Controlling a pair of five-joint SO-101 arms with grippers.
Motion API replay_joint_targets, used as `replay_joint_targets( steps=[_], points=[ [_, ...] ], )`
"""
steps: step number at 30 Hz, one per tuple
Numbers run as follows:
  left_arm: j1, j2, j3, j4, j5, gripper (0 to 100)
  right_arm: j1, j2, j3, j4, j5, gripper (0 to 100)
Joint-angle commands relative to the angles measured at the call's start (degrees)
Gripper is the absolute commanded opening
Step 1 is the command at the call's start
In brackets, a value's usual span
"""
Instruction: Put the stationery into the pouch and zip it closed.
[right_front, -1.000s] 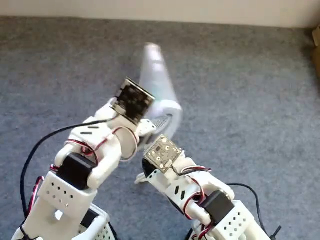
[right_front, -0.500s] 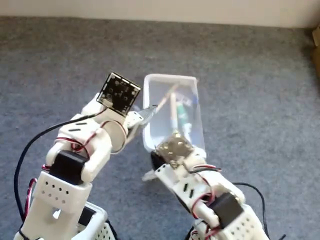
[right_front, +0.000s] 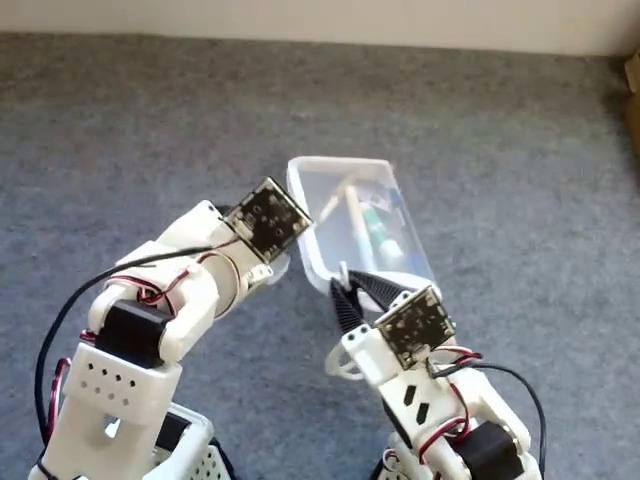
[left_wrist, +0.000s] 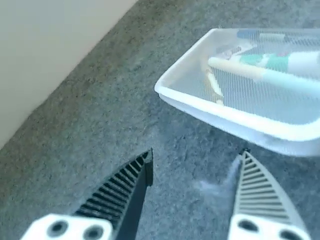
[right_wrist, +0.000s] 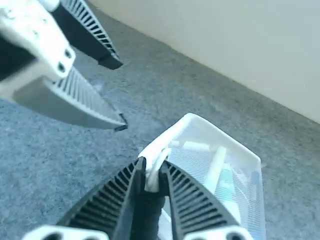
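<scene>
A clear mesh pouch (right_front: 345, 178) is held up above the grey carpet with pens and a green-and-white tube (right_front: 372, 232) inside. My right gripper (right_wrist: 152, 174) is shut on the white rim at the pouch's (right_wrist: 235, 165) near end; its black fingers (right_front: 347, 300) show in the high view. My left gripper (left_wrist: 196, 159) hangs open over bare carpet just beside the pouch's (left_wrist: 240, 117) long left side, with nothing between its fingers. The right wrist view shows that open left gripper (right_wrist: 117, 95) farther off.
Grey carpet (right_front: 150, 130) spreads around the pouch on all sides. A pale wall (right_front: 320, 18) runs along the far edge. A brown object (right_front: 633, 90) sits at the far right edge. The two arms stand close together at the near side.
The pouch, tilted up on edge a second ago, is now held flatter. The left gripper has stayed open beside it. The right arm has shifted right, gripping the near end.
</scene>
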Motion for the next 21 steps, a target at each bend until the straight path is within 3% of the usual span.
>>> replay_joint_targets(
  steps=[1, 16, 21],
  points=[
    [2.3, -0.6, -2.0, 2.9, -3.0, 29, 3.3, -0.9, -4.9, 0.0, 0.9, 0.5],
    [12.9, -4.6, -0.9, 3.1, -8.4, 29, 3.5, -0.9, -5.0, 0.0, 1.0, 0.5],
    [13.3, -4.3, 4.4, -3.8, -10.7, 29, 3.4, -0.9, -8.8, 2.5, 1.0, 0.5]
  ],
)
